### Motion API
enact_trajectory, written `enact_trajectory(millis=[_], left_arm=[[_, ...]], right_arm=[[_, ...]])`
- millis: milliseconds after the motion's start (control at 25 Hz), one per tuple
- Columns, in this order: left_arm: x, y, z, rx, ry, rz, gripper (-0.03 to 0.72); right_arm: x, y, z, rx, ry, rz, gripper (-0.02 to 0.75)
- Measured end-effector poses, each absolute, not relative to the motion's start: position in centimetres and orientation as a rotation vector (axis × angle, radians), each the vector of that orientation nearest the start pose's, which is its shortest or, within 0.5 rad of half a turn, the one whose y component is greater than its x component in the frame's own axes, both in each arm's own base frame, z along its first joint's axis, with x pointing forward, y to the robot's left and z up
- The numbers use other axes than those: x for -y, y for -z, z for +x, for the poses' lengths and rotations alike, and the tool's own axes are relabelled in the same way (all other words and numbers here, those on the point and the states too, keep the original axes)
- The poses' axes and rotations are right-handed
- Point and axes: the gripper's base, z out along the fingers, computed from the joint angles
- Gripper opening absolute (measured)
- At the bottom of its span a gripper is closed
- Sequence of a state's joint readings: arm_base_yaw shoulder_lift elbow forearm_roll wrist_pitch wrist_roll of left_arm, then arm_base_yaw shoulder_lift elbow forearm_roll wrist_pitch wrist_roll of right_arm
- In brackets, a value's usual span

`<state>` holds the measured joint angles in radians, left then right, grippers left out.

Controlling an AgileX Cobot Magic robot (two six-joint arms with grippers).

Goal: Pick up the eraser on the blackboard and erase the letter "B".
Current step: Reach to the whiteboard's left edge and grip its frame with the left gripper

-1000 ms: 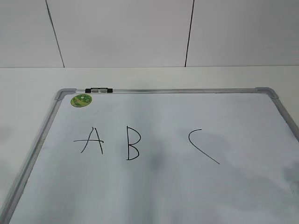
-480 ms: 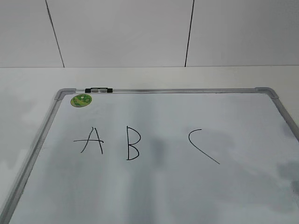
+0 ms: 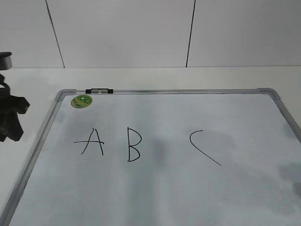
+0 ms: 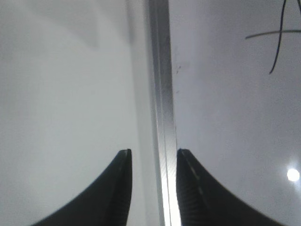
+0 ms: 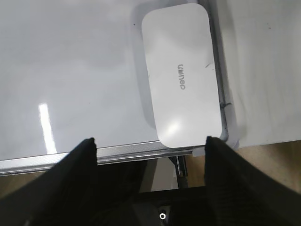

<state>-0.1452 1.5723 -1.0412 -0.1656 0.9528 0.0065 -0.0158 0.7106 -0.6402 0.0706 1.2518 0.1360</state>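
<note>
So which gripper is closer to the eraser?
The right gripper: it hangs open just off the eraser in the blackboard's corner. The left gripper straddles the board's left frame; no eraser in its view.

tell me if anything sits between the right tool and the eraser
Nothing visible does. In the right wrist view the open right tool hangs above the white rounded-rectangular plastic eraser, which lies flat in a corner of the white dry-erase blackboard, against its silver frame, with nothing on top.

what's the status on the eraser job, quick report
Left gripper open astride board frame, empty. Right gripper open above eraser, not gripping. Letter B intact, nothing blocking.
</note>
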Motion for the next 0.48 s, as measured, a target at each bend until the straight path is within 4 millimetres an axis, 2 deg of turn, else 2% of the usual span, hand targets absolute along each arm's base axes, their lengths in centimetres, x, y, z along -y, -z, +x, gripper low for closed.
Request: enact_trajectory(millis=[200,480], left_arm=[[6.3,-20.7,31.3,-3.003,0.221,0.12,0.246],[6.4,-17.5,32.3,-3.076,0.199,0.118,0.245]], right_arm=[[-0.5,-27.7,9.1,-2.799,-0.13,0.226,0.549],[-0.5,-27.7,9.1,-2.799,-0.13,0.226,0.549]])
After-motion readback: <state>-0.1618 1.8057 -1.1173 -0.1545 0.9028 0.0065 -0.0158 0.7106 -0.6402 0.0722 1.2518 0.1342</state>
